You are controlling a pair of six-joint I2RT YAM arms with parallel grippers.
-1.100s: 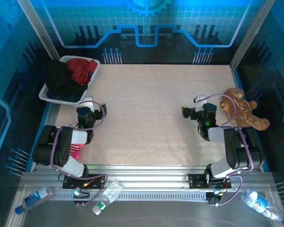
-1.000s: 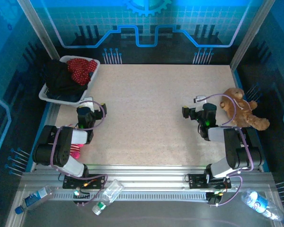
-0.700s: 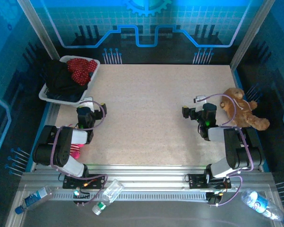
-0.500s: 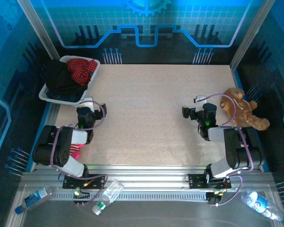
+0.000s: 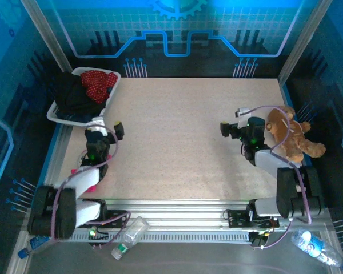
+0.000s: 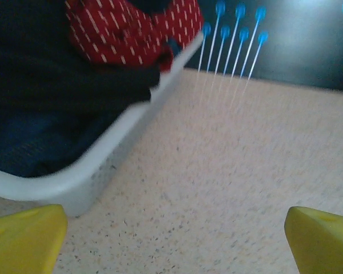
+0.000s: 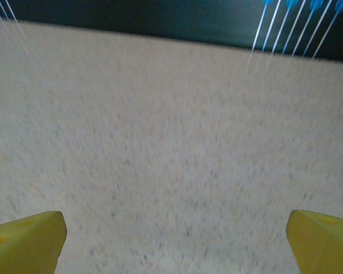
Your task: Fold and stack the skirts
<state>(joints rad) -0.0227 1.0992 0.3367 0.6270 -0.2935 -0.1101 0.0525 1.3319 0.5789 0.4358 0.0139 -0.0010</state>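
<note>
Because the skirts (image 5: 80, 94) lie heaped in the white basket (image 5: 62, 119) at the far-left corner of the worktop (image 5: 183, 142), just beyond and left of the left gripper (image 5: 107, 125), that arm is much nearer. It and the right gripper (image 5: 233, 121) both stand wide and empty.

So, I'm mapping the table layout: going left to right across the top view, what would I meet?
basket → left gripper → right gripper → bear
</note>
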